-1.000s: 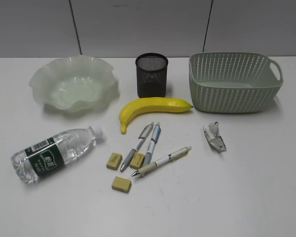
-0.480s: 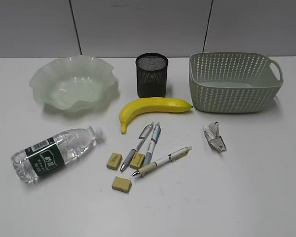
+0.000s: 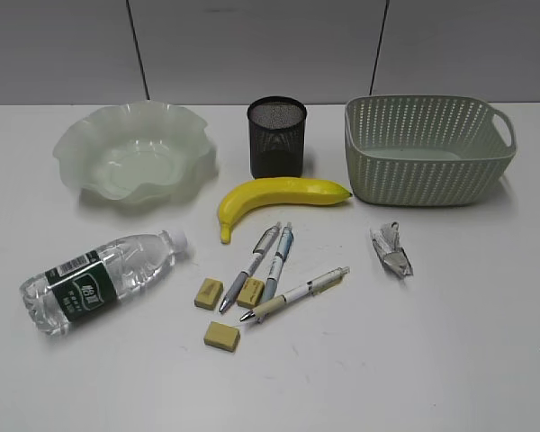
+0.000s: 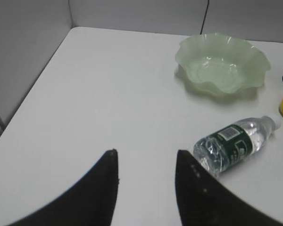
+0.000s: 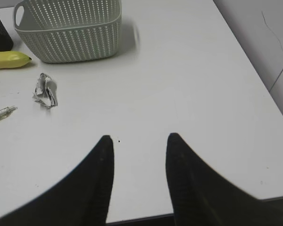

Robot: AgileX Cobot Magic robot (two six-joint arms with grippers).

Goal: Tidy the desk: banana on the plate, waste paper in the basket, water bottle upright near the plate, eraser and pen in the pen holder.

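Observation:
A yellow banana (image 3: 279,198) lies mid-table, in front of the black mesh pen holder (image 3: 276,137). A pale green wavy plate (image 3: 135,153) sits back left. A water bottle (image 3: 103,281) lies on its side front left. Three pens (image 3: 274,270) and three yellow erasers (image 3: 221,335) lie in the middle. Crumpled waste paper (image 3: 391,250) lies in front of the green basket (image 3: 427,148). My left gripper (image 4: 146,153) is open and empty, left of the bottle (image 4: 236,143). My right gripper (image 5: 139,139) is open and empty, near the table's front edge, right of the paper (image 5: 45,90). Neither gripper shows in the exterior view.
A grey wall runs behind the table. The table's left edge and side wall (image 4: 28,70) show in the left wrist view. The right wrist view shows the table's front edge (image 5: 141,217) and right edge (image 5: 254,80).

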